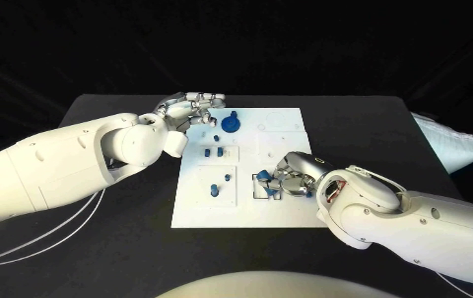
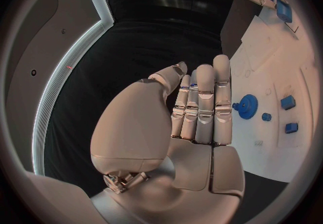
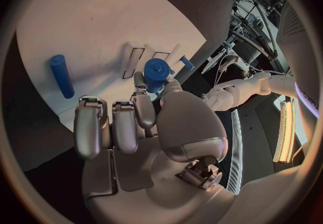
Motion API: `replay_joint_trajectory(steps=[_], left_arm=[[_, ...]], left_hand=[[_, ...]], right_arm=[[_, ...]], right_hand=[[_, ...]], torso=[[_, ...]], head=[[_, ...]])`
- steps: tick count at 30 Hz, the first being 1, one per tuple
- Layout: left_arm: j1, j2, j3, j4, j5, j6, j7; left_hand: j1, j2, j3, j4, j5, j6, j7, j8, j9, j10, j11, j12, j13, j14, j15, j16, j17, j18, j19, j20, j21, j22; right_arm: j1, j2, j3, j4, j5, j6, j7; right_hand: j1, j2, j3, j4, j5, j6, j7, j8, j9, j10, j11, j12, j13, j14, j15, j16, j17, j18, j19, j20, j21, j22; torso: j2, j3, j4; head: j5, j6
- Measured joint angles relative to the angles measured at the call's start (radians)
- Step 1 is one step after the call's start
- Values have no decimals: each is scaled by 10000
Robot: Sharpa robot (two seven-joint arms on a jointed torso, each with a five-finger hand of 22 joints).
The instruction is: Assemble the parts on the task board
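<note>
The white task board [image 1: 281, 124] lies in the middle of the black table. My left hand [image 1: 187, 111] hovers at its far left corner, fingers straight and holding nothing [image 2: 202, 108], just beside a blue gear [image 1: 231, 123] [image 2: 247, 106] that sits on the board. My right hand [image 1: 288, 178] is over the board's near right part and pinches a round blue part [image 3: 156, 69] [image 1: 264, 177] between thumb and a finger. Small blue pegs [image 1: 214, 152] stand in the board's middle recess. A blue cylinder [image 1: 215, 190] [image 3: 61, 76] lies in the near left recess.
Another small blue part [image 1: 227, 177] sits close to the cylinder, and one more [image 1: 216, 137] just below the gear. White cables [image 1: 59, 233] run over the table at the near left. Black table [image 1: 118, 243] surrounds the board on all sides.
</note>
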Motion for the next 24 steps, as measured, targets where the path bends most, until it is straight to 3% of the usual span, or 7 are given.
replay_joint_trajectory(steps=[5,11,14,15,17,21,24], left_arm=[[0,0,0,10,0,9,-9],[0,4,0,12,0,18,-17],[0,4,0,12,-1,21,-21],[0,4,0,12,-1,21,-21],[0,3,0,12,-1,23,-22],[0,3,0,12,-1,26,-25],[0,3,0,13,-1,27,-27]], left_hand=[[0,0,0,0,0,0,0,0,0,0,0,-1,0,0,0,0,0,0,0,0,0,0],[0,0,0,0,0,0,0,0,0,0,0,-1,0,0,0,0,1,-1,0,0,0,0],[0,0,0,0,0,0,0,0,0,0,0,-1,0,0,0,0,1,0,0,0,0,1],[0,0,0,0,0,0,0,0,0,0,0,-1,0,0,0,0,1,1,0,0,0,0],[0,0,0,0,0,0,0,0,0,0,0,-1,0,0,0,0,1,0,0,0,0,1],[0,0,0,0,0,0,0,0,0,0,0,-1,0,0,0,0,1,0,0,0,0,1],[0,0,0,0,0,0,0,0,0,0,0,-1,0,0,0,0,2,-1,0,0,0,1]], right_arm=[[0,113,0,-50,-37,146,-94],[1,183,0,-86,-148,286,-200],[1,183,0,-103,-241,342,-246],[1,183,0,-104,-252,347,-250],[1,184,0,-111,-335,373,-276],[1,184,0,-117,-492,398,-313],[1,181,2,-102,-603,400,-325]], right_hand=[[-107,109,-221,0,-60,12,-12,0,70,0,0,13,28,-1,0,0,-1,1,35,-35,0,10],[-360,317,-557,-3,-483,138,-64,1,163,58,-58,-41,75,21,-22,0,-1,0,35,-35,0,12],[-741,269,-810,-1,-947,532,-386,4,223,204,-203,-96,61,84,-95,0,-2,0,35,-35,0,17],[-782,269,-833,-1,-988,556,-407,6,231,219,-218,-96,60,84,-96,0,-2,-1,35,-35,0,17],[-1087,236,-1076,0,-1501,694,-513,71,303,290,-290,-168,61,71,-136,0,-2,0,35,-35,0,14],[-1610,28,-1572,-4,-2542,614,-434,14,368,413,-412,-363,20,6,-130,-1,-3,0,6,-63,0,-50],[-1730,-46,-1694,-12,-2750,614,-434,-26,396,406,-404,-436,15,6,-130,-11,-3,-1,-4,-73,-7,-102]], torso=[[-1,0,-4],[-7,1,-3],[-8,1,-6],[-8,1,-7],[-8,1,-9],[-8,1,-12],[-8,7,-12]], head=[[7,-53],[12,-72],[15,-75],[16,-75],[20,-67],[13,-55],[8,-47]])
